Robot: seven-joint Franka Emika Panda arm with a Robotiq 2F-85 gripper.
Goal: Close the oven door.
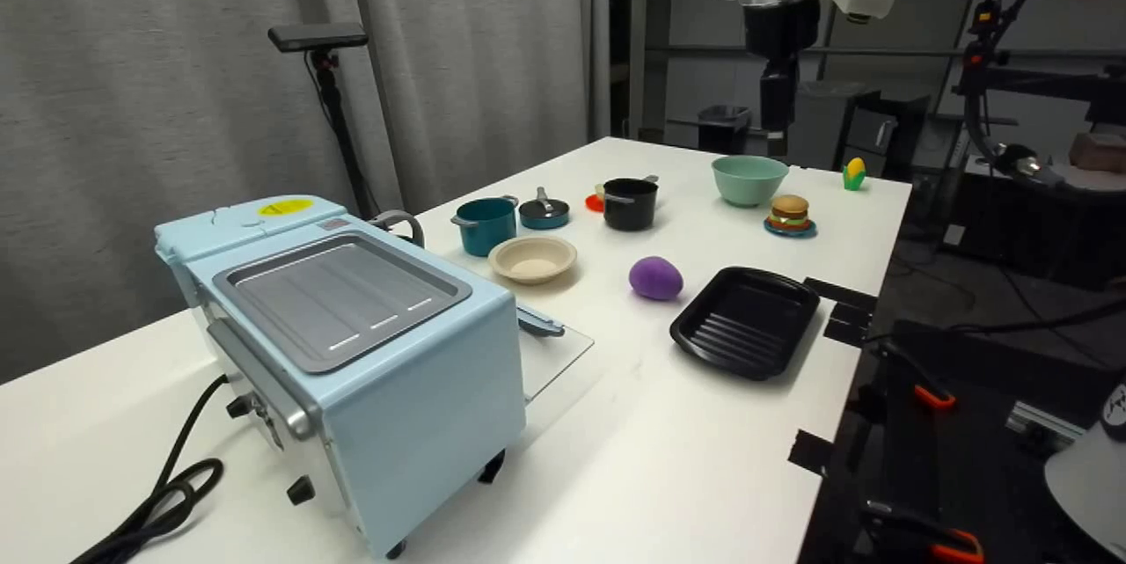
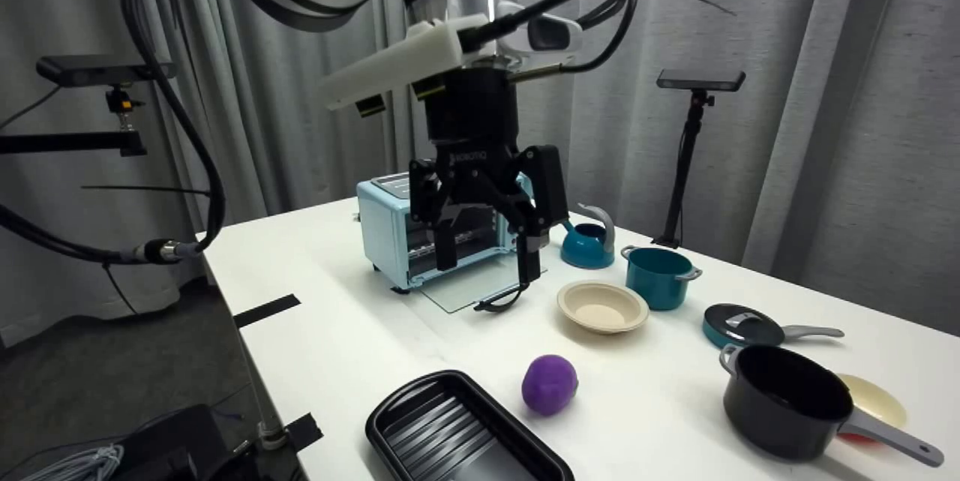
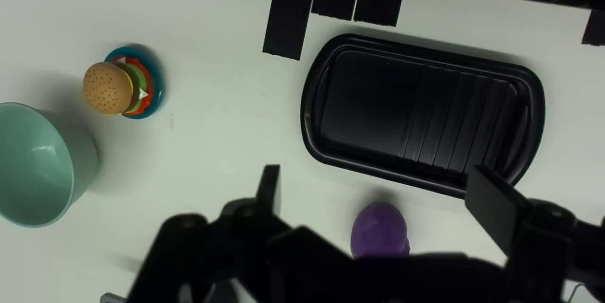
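A long white table [image 1: 651, 458]. Near one end, a light-blue countertop oven [image 1: 413, 432] (in sight in both exterior views). At its open cavity, the glass oven door [image 2: 469, 284], lowered and extended out level. Well apart from the oven, a black ridged tray [image 1: 748, 318] near the table edge. Above the table, a black gripper [image 2: 487, 257] with fingers spread wide. Next, a mint-green bowl [image 1: 748, 184], and a shallow beige bowl [image 1: 532, 270] just beside a teal pot [image 1: 488, 231]. Near the mint-green bowl, a blue plate [image 3: 157, 83] with a toy burger [image 3: 108, 88] on it. Between beige bowl and tray, a purple rounded object [image 1: 655, 278]. Last, near a table corner, a yellow-and-green toy [image 1: 853, 174].
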